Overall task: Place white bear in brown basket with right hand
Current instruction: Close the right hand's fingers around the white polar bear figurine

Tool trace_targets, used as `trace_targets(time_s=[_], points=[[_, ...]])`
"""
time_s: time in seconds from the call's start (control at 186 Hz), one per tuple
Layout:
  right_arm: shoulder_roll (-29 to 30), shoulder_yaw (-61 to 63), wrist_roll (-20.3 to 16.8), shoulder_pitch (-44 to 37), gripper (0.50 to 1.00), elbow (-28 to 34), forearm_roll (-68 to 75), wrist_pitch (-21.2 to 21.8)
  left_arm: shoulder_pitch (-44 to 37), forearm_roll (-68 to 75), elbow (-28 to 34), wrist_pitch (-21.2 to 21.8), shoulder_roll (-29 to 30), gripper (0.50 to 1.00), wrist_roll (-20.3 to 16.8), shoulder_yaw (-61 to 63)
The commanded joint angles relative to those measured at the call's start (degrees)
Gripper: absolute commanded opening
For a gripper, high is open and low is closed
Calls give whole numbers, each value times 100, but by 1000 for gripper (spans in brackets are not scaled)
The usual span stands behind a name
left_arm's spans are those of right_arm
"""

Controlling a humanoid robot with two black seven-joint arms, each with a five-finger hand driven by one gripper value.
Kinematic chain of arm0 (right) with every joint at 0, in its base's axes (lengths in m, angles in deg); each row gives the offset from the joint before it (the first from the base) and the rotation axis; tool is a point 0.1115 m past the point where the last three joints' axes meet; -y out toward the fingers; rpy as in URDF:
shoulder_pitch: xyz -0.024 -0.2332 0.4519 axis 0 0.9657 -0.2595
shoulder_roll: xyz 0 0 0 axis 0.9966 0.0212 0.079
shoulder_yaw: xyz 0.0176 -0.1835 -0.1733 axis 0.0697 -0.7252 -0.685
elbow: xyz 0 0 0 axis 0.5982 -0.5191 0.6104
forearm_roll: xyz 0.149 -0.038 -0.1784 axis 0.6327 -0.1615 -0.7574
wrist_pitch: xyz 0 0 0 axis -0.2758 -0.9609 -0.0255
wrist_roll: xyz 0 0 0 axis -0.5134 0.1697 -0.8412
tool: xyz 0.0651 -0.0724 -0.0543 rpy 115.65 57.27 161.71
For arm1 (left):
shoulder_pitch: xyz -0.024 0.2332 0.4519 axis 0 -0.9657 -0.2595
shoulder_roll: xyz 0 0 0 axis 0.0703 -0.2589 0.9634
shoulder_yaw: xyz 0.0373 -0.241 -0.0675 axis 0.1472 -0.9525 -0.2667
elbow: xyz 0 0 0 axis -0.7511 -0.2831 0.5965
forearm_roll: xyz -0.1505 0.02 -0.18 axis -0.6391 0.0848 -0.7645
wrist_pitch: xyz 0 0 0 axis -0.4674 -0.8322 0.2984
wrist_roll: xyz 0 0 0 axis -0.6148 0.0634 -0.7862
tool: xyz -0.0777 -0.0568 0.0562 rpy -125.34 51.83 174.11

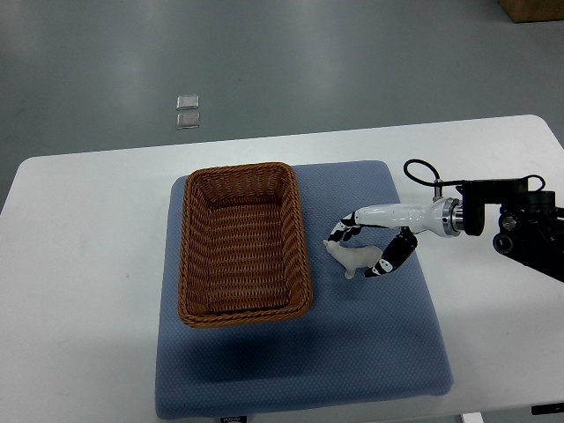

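right hand [363, 251] curled around white bear [354, 258], just beside brown basket [244, 243].

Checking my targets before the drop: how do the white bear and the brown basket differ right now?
The white bear is small, smooth and pale; the brown basket is large, woven and dark. The bear sits within the right hand's fingers; the basket stands free and empty, left of it. Both are over the blue mat.

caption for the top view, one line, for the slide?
Right hand closing around the white bear on the blue mat, just right of the empty brown basket.
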Motion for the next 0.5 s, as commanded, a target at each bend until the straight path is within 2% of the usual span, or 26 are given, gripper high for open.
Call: trace_targets(time_s=[0.0, 0.22, 0.344, 0.495], points=[[-1, 9, 4, 2, 729, 0, 0, -12, 0, 0, 0, 0, 0, 1000, 0, 0], [-1, 0, 39, -6, 607, 0, 0, -3, 0, 0, 0, 0, 0, 1000, 0, 0], [-10, 0, 56, -6, 505, 8, 9, 6, 0, 0, 0, 0, 0, 1000, 0, 0], [-45, 9, 74, -24, 500, 0, 9, 15, 0, 0, 0, 0, 0, 1000, 0, 0]])
